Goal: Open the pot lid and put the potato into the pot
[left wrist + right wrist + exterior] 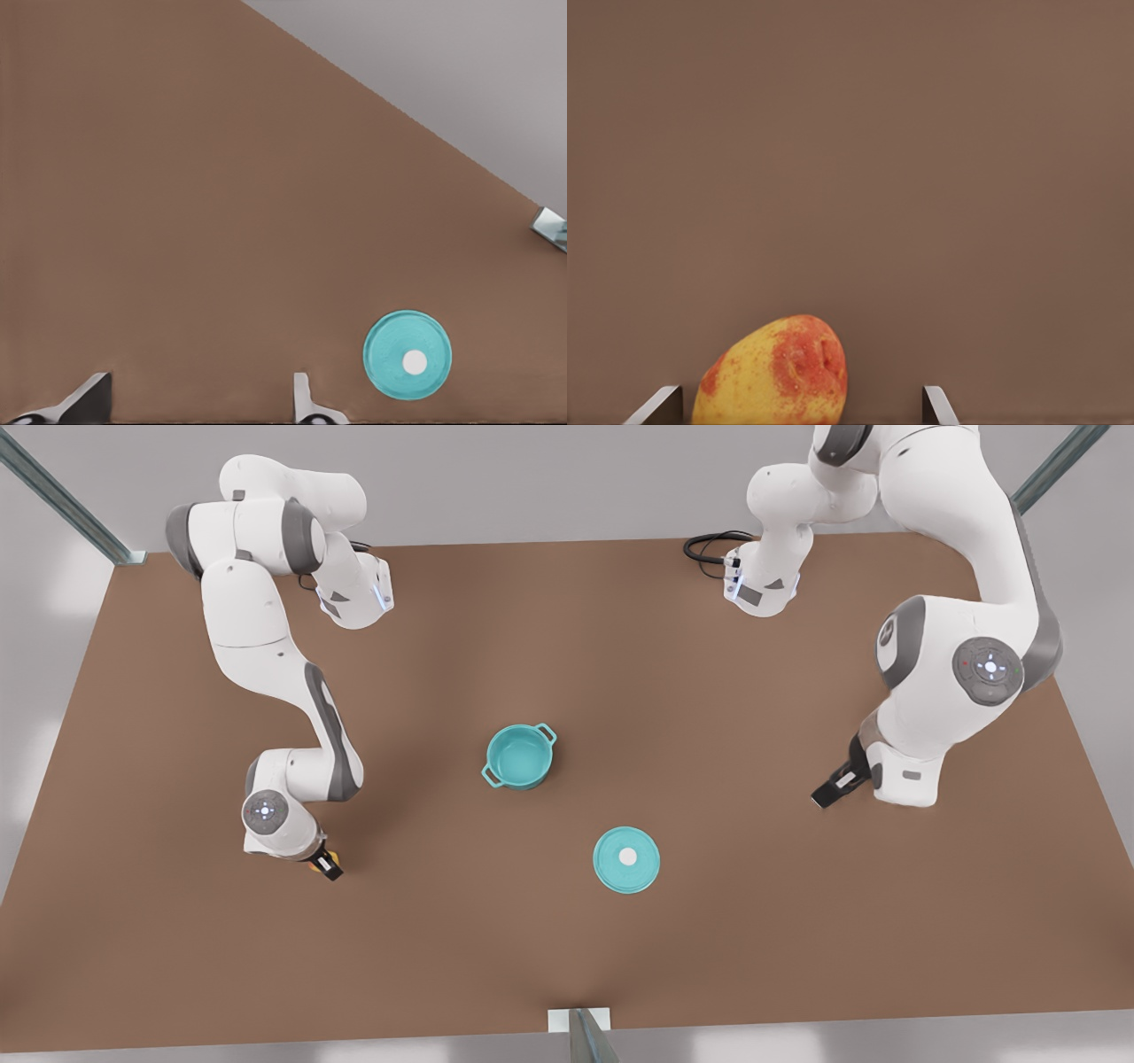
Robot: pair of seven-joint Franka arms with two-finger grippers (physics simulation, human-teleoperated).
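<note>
Lid step is done; the step in hand is the potato pickup, judging by the layout.

Toward the desk's left edge in the front view: right hand (326, 864) sits low over the desk, and a speck of yellow shows at its fingertips. Its wrist view puts the potato (772, 372) between the two fingers (659, 404), which stand wide with clear gaps either side. Not gripped yet, as far as I can tell. Potato is a lumpy yellow nugget with orange-red blotches, lying on the bare desk.

Desk centre: the pot (520, 755) is upright and uncovered, teal inside, nothing in it, one loop handle on each side.

Nearer the front edge, just right of centre: the pot lid (626, 859) lies flat, white knob up, well apart from the pot.

Toward the right edge: left hand (833, 788) waits well above the desk, holding nothing. In its wrist view the fingers (306, 400) are spread wide, with the lid lying off to one side.

Next move, my read: close on the potato, lift, carry it to the centre and release over the open pot. It's lumpy, so it could twist as the fingers pinch.
</note>
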